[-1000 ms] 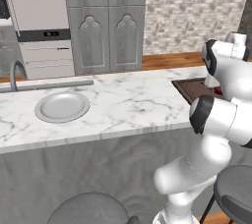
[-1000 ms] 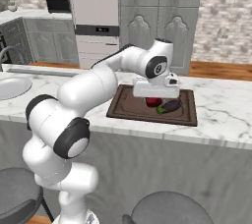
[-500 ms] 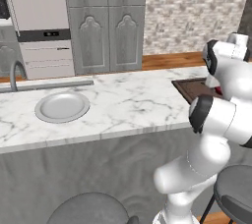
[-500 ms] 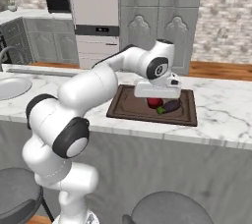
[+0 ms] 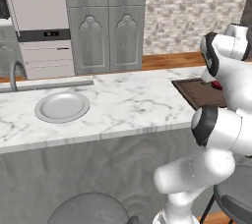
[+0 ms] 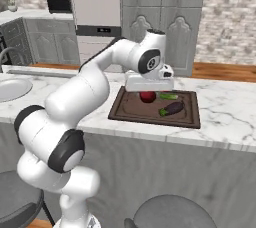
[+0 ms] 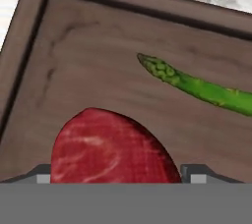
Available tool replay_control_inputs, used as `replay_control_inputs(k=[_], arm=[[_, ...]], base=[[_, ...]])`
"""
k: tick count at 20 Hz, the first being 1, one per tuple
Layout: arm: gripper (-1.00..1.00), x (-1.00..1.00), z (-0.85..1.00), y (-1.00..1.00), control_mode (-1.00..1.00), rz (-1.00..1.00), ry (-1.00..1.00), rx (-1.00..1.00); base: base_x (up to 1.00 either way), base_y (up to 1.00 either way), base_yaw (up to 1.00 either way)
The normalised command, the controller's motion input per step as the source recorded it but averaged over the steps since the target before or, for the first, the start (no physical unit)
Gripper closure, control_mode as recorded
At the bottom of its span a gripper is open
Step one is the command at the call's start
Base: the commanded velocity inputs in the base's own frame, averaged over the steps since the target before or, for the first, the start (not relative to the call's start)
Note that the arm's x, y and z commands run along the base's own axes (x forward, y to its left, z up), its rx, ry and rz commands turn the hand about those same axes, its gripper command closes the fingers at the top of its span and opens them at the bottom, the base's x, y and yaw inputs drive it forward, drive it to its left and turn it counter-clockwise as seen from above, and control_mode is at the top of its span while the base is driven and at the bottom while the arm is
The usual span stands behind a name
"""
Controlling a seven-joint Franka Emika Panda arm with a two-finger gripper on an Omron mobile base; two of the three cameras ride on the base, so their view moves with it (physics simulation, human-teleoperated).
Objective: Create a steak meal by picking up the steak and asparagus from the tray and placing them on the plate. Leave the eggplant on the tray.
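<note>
The steak (image 7: 110, 152), a dark red slab, is just above the dark brown tray (image 7: 98, 61) and sits between my two fingertips (image 7: 43, 176), which press its left and right edges. My gripper (image 6: 148, 91) hangs low over the tray's back half, shut on the steak (image 6: 147, 97). The asparagus (image 7: 197, 86), a thin green stalk, lies just beyond the steak, and in the right base view the asparagus (image 6: 168, 95) is to its right. The dark purple eggplant (image 6: 172, 108) rests near the tray's front right. The round grey plate (image 5: 62, 106) stands far to the left on the counter.
The tray (image 6: 131, 113) lies on a white marble counter (image 5: 133, 105) with a faucet (image 5: 15, 73) behind the plate. Grey cabinets and a brick wall stand beyond. Stools sit below the counter's front edge. My own arm hides most of the tray (image 5: 197, 95) in the left base view.
The fingers have drawn in a little onto the steak's sides. The arm has shifted and the steak with it; the eggplant has stayed in place.
</note>
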Motion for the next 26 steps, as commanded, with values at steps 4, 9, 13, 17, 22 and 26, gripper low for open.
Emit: replay_control_inputs(k=[4, 9, 13, 17, 22, 26], arm=[[1.0, -0.37, 0.62, 0.56, -1.0, 0.1, -0.04, -0.01], [1.0, -0.56, 0.25, 0.8, -1.0, 0.11, -0.12, 0.0], [1.0, -0.45, 0.05, 0.99, -1.0, 0.14, -0.13, -0.01], [1.0, -0.26, 0.01, 1.0, -1.0, 0.15, -0.15, 0.0], [1.0, -0.13, 0.28, 1.0, -1.0, 0.12, -0.14, 0.0], [1.0, -0.17, 0.47, 0.99, -1.0, 0.08, -0.04, 0.0]], base=[[0.0, 0.0, 0.0], [0.0, 0.0, 0.0], [0.0, 0.0, 0.0], [0.0, 0.0, 0.0], [0.0, 0.0, 0.0], [0.0, 0.0, 0.0]])
